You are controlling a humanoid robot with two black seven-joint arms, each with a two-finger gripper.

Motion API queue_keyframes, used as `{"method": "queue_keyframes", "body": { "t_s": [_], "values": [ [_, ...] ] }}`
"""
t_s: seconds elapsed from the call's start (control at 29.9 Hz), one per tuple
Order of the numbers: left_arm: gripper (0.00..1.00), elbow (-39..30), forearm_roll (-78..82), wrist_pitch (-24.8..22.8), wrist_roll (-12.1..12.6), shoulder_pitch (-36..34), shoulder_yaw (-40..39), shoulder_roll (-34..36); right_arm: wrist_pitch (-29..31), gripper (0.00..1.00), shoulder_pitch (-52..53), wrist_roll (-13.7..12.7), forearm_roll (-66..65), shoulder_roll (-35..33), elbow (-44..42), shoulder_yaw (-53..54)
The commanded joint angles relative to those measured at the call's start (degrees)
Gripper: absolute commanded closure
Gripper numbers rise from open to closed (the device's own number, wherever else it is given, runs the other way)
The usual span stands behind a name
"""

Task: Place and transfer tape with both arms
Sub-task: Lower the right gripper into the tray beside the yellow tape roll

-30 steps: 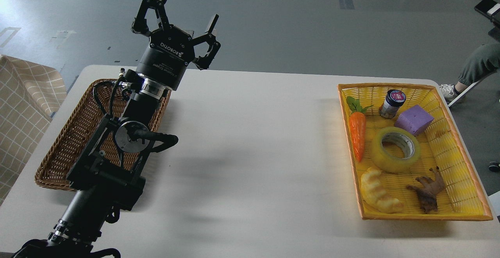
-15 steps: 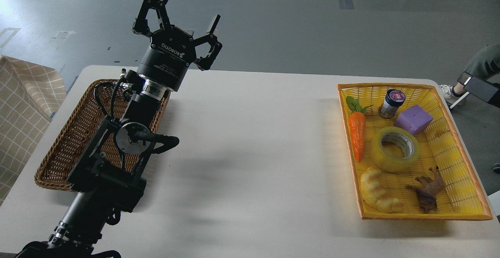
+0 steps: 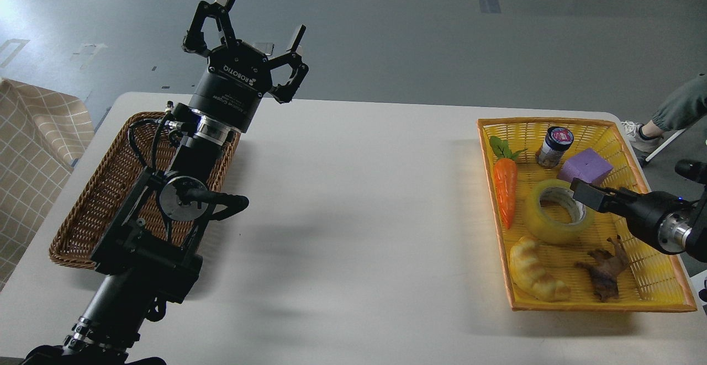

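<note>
So the translucent yellow packing tape roll (image 3: 559,211) lies flat in the yellow woven basket (image 3: 657,287). Right gripper (image 3: 585,194) is at its 3 o'clock rim, fingers hard to tell apart. Left gripper (image 3: 243,14), spread wide, is way off at 9 o'clock.

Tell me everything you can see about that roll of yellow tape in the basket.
The tape is a wide roll of translucent yellow packing tape around a pale grey-white core. It lies flat, hole up, near the middle of the yellow basket, between the toy carrot and the purple block. The right gripper, seen side-on, overlaps the roll's far right rim; whether it touches cannot be told.
</note>
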Motion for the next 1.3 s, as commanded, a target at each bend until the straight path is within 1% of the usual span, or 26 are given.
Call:
{"method": "queue_keyframes", "body": {
  "t_s": [0.0, 0.23, 0.4, 0.67, 0.77, 0.9, 1.1, 1.27],
  "values": [
    [0.02, 0.0, 0.0, 0.0, 0.0, 0.1, -0.1, 0.0, 0.0, 0.03, 0.3, 0.0, -2.5, 0.0, -0.2, -0.3],
    [0.02, 0.0, 0.0, 0.0, 0.0, 0.0, -0.1, 0.0, 0.0, 0.04, 0.6, 0.0, -6.8, 0.0, -1.2, -0.5],
    [0.02, 0.0, 0.0, 0.0, 0.0, 0.0, -0.1, 0.0, 0.0, 0.04, 0.7, 0.0, -7.6, 0.7, -2.5, -1.2],
    [0.02, 0.0, 0.0, -0.2, 0.0, 0.1, 0.0, 0.2, 0.0, 0.04, 0.8, -0.3, -8.6, 5.0, -4.1, -1.7],
    [0.02, 0.0, 0.0, -0.2, 0.0, 0.1, 0.0, 0.3, 0.0, 0.05, 0.8, -0.5, -8.8, 5.1, -4.1, -1.7],
    [0.02, 0.0, 0.0, -0.2, 0.1, 0.1, 0.0, 0.5, 0.0, 0.1, 0.8, -0.5, -9.7, 5.0, -4.2, -1.7],
    [0.02, 0.0, 0.0, -0.1, 0.1, 0.2, 0.1, 0.2, 0.0, 0.1, 0.7, -0.3, -11.7, 5.0, -4.6, -1.7],
    [0.02, 0.0, 0.0, -0.1, 0.1, 0.3, 0.2, 0.2, 0.0, 0.13, 0.5, -0.3, -11.8, 5.1, -5.7, -1.7]
  ]
}}
